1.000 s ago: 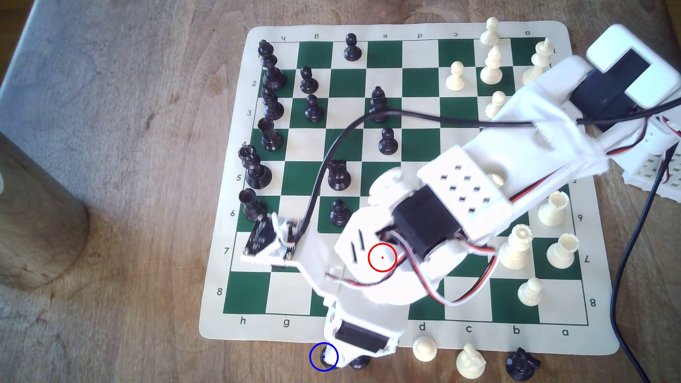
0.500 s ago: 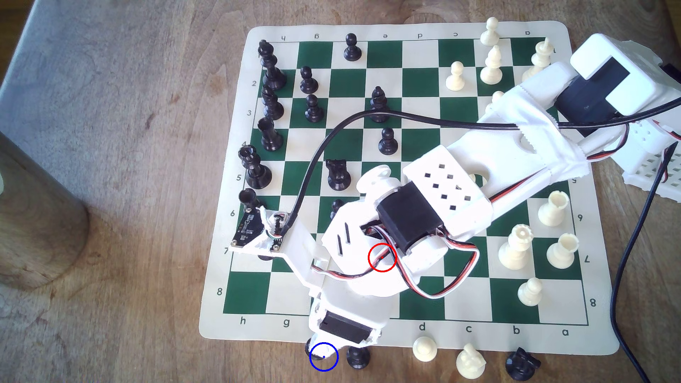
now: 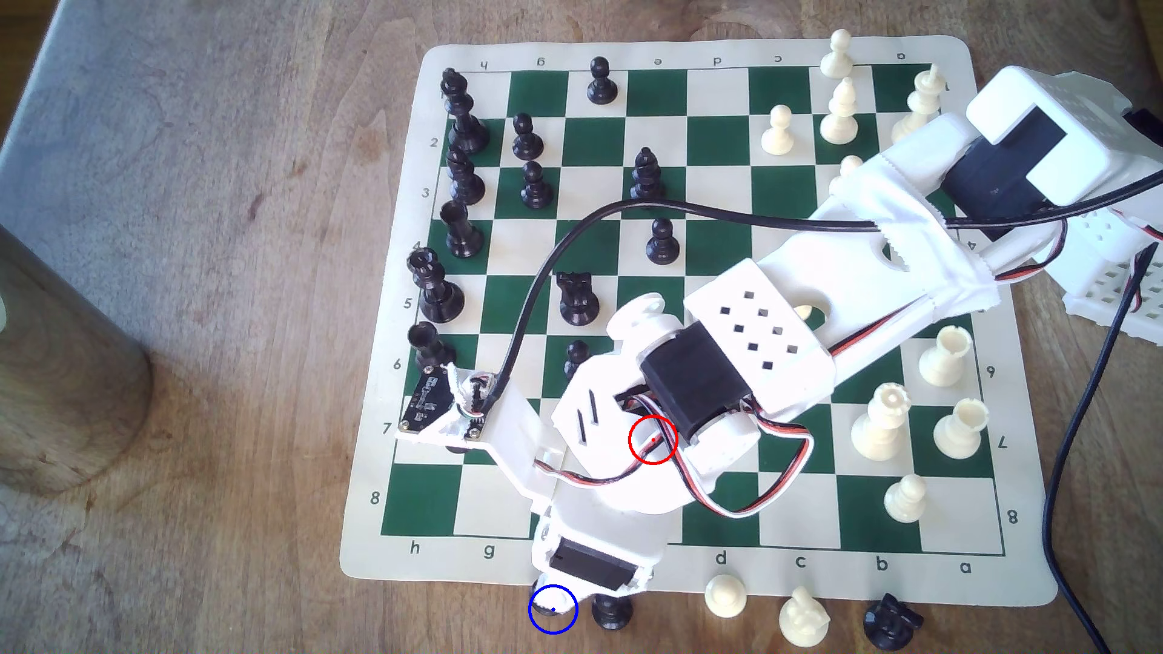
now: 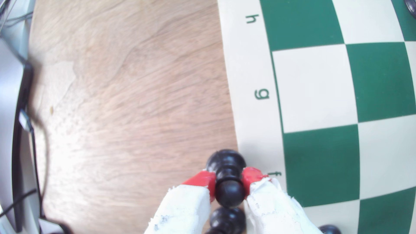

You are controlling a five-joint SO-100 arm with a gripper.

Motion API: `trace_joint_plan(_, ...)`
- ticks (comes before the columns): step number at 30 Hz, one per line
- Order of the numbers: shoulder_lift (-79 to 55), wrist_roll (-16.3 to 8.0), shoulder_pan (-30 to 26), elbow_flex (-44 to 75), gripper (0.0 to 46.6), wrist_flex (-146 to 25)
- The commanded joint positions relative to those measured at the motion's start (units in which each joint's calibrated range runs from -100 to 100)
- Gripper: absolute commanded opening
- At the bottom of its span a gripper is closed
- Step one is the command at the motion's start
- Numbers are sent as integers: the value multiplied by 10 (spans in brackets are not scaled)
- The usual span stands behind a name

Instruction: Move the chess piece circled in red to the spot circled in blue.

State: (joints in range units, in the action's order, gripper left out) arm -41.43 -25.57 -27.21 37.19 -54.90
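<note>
The gripper (image 4: 228,186) was clamped on the black pawn (image 4: 227,177), its red-tipped fingers (image 4: 202,180) pressed to either side of the neck below the ball head. The pawn stood upright on the wood just off the mat's cream border by the letter f, at the wood's edge. In the exterior view the blue-ringed spot (image 3: 553,609) lay at six o'clock off the chess mat (image 3: 692,50), a second black pawn (image 3: 610,613) just beside it at three o'clock.

Exterior camera looks steeply down over the whole chessboard (image 3: 692,302); wrist camera peers close past the tool (image 4: 228,184), sharing the board's f–h edge.
</note>
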Motion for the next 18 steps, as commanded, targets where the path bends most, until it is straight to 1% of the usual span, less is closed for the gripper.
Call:
trace_joint_plan(1, 25, 0, -4, 43, 80, -1)
trace_joint_plan(2, 25, 0, -4, 43, 107, -1)
trace_joint_plan(5, 26, 0, -4, 43, 145, -5)
trace_joint_plan(7, 29, -1, -4, 43, 186, -10)
trace_joint_plan(10, 34, -3, 0, 44, 222, -20)
trace_joint_plan(15, 50, -4, 7, 50, 249, -38)
trace_joint_plan(18, 76, -9, 7, 51, 261, -58)
